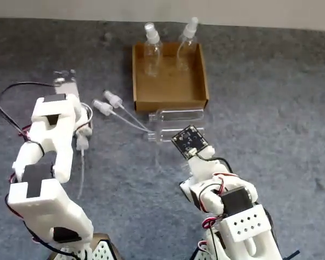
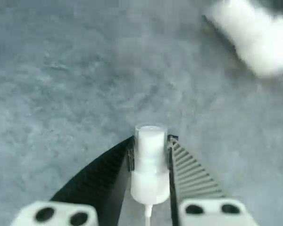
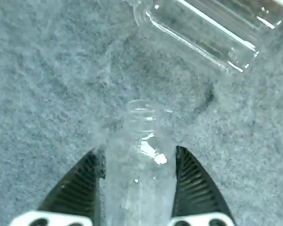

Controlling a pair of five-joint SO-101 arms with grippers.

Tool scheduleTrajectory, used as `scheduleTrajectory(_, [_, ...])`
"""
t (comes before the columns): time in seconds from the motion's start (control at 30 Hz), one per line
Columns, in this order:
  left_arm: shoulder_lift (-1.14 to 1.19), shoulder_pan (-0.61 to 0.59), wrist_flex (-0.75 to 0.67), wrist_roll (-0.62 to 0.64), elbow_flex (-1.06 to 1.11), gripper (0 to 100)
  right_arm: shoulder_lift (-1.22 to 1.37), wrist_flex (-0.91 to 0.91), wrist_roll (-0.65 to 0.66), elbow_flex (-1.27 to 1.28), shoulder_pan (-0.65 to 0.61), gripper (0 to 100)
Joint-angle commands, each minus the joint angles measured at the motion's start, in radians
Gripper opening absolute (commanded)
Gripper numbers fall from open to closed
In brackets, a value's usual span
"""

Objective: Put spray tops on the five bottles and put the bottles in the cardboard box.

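Brown cardboard box (image 1: 170,89), clear bottles (image 1: 176,115), white spray tops (image 1: 112,98) — mottled grey carpet (image 1: 271,86).

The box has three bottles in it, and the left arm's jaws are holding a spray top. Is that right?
Not three: the high view shows two bottles standing in the cardboard box. The left arm's jaws do hold a spray top.
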Motion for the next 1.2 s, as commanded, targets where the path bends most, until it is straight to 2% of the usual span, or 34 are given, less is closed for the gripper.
scheduleTrajectory(0.0, [-0.022, 0.061, 0.163, -0.315, -0.042, 6, -0.01, -0.016, -0.005, -0.01, -0.007, 0.5])
scheduleTrajectory(0.37, [-0.021, 0.203, 0.198, -0.404, -0.044, 6, -0.01, -0.016, -0.005, -0.008, -0.005, 0.5])
scheduleTrajectory(0.43, [-0.022, 0.214, 0.204, -0.404, -0.045, 3, -0.01, -0.016, -0.005, -0.008, -0.005, 0.5])
scheduleTrajectory(0.57, [-0.082, 0.209, 0.304, -0.404, -0.097, 0, -0.01, -0.016, -0.005, -0.008, -0.007, 0.5])
scheduleTrajectory(0.73, [-0.389, 0.216, 0.396, -0.387, -0.111, 0, -0.01, -0.024, -0.009, -0.008, -0.008, 0.5])
scheduleTrajectory(0.83, [-0.624, 0.216, 0.402, -0.287, -0.096, 0, -0.01, -0.03, -0.011, -0.008, -0.015, 0.5])
scheduleTrajectory(0.93, [-0.845, 0.216, 0.396, -0.173, -0.047, 0, -0.01, -0.093, -0.012, -0.008, -0.073, 0.5])
scheduleTrajectory(1.03, [-1.047, 0.216, 0.325, -0.061, 0.03, 0, -0.01, -0.176, -0.006, -0.01, -0.15, 0.5])
scheduleTrajectory(1.17, [-1.308, 0.214, 0.186, 0.02, 0.16, 0, -0.007, -0.289, -0.005, -0.018, -0.217, 0.5])
